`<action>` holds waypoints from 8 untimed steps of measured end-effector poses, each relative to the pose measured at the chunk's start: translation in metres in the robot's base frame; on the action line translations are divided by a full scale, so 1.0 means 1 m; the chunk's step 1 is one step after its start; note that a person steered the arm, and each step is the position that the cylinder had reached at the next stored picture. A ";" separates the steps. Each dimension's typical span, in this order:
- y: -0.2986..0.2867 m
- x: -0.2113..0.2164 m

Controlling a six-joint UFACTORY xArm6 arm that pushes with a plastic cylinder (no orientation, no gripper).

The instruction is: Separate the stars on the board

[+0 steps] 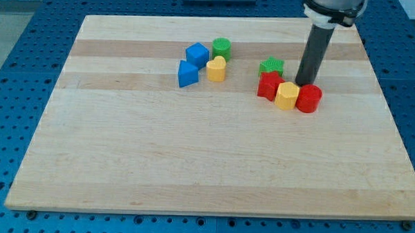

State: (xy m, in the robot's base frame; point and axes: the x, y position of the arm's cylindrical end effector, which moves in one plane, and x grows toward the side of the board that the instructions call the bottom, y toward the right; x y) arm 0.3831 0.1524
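A green star (271, 65) and a red star (268, 85) touch each other right of the board's middle, the green one above the red one. A yellow hexagon (287, 95) sits against the red star's right side, and a red cylinder (309, 98) sits against the hexagon. My tip (305, 84) rests just above the yellow hexagon and the red cylinder, to the right of both stars.
A second cluster lies to the left near the top: a blue cube (196, 54), a green cylinder (221, 48), a yellow heart (216, 70) and a blue wedge-like block (187, 74). The wooden board (192, 164) sits on a blue perforated table.
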 end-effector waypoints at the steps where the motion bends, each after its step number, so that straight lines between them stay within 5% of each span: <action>1: -0.016 0.000; 8: -0.058 -0.026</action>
State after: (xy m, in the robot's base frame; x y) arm 0.3567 0.0944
